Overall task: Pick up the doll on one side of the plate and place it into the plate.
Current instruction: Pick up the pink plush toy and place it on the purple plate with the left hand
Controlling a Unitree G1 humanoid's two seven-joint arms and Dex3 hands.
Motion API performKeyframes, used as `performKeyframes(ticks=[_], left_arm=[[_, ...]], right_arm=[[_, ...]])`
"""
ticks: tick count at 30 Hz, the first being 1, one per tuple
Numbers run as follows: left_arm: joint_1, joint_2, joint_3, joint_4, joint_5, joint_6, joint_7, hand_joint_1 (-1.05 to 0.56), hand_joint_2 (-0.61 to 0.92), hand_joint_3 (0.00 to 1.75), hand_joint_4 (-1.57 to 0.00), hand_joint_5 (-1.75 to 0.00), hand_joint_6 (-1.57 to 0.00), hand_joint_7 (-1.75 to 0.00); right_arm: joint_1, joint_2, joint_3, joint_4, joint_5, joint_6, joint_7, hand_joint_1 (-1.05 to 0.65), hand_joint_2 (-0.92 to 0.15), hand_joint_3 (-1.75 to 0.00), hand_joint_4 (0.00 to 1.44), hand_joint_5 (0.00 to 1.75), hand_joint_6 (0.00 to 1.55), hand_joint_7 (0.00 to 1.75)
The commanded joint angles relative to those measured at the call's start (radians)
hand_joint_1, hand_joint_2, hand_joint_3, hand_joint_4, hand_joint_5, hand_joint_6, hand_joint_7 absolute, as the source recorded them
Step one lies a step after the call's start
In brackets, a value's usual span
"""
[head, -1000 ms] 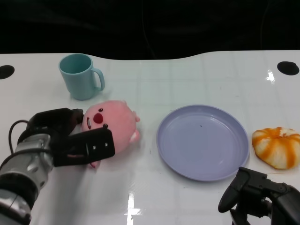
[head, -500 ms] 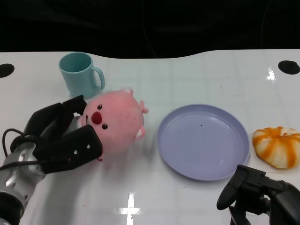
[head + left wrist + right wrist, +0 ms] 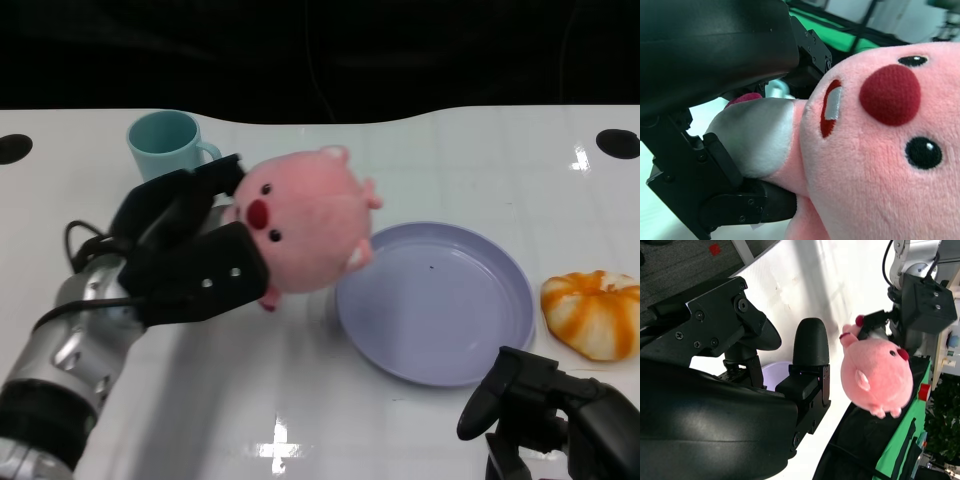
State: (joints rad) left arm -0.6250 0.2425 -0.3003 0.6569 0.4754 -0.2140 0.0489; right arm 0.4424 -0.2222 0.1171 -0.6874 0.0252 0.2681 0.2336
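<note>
Clearly lifted off the white worktop [image 3: 400, 440]: pink doll [image 3: 305, 222], clamped in the left hand [image 3: 185, 262], fingers [image 3: 190, 200] on either side of its body below the head, face turned to about 7 o'clock. Held just at the 9 o'clock rim of the lilac plate [image 3: 435, 305], overlapping its edge. Left forearm angled up from 7 o'clock towards the plate. Right hand [image 3: 540, 415] low at 5 o'clock of the plate, fingers apart and holding nothing. Teal mug [image 3: 165, 140] at 10 o'clock behind the left hand; orange-and-white bun [image 3: 592, 315] at 3 o'clock of the plate.
</note>
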Motion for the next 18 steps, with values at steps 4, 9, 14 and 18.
performKeyframes(ticks=[4, 9, 14, 18], left_arm=[[-0.065, -0.086, -0.034, -0.001, 0.033, 0.053, 0.008, -0.18, 0.33, 1.37, -0.94, -1.75, -0.75, -1.75], [-0.117, -0.176, -0.068, 0.046, 0.051, 0.093, 0.017, -0.18, 0.35, 1.37, -0.96, -1.75, -0.79, -1.75], [-0.172, -0.255, -0.102, 0.102, 0.076, 0.152, 0.019, -0.18, 0.37, 1.32, -0.96, -1.75, -0.76, -1.75], [-0.21, -0.313, -0.12, 0.174, 0.082, 0.171, 0.026, -0.21, 0.4, 1.29, -0.95, -1.75, -0.77, -1.75]], right_arm=[[0.02, -0.008, -0.022, 0.002, 0.026, -0.017, 0.012, -0.03, -0.63, -1.13, 0.61, 1.75, 0.54, 1.49], [0.03, -0.013, -0.023, -0.009, 0.019, -0.022, 0.012, -0.04, -0.64, -1.1, 0.61, 1.74, 0.54, 1.49], [0.047, -0.019, -0.027, -0.021, 0.014, -0.036, 0.014, -0.05, -0.65, -1.08, 0.61, 1.73, 0.55, 1.47], [0.062, -0.022, -0.025, -0.044, 0.017, -0.024, 0.013, -0.05, -0.67, -1.06, 0.6, 1.73, 0.54, 1.46]])
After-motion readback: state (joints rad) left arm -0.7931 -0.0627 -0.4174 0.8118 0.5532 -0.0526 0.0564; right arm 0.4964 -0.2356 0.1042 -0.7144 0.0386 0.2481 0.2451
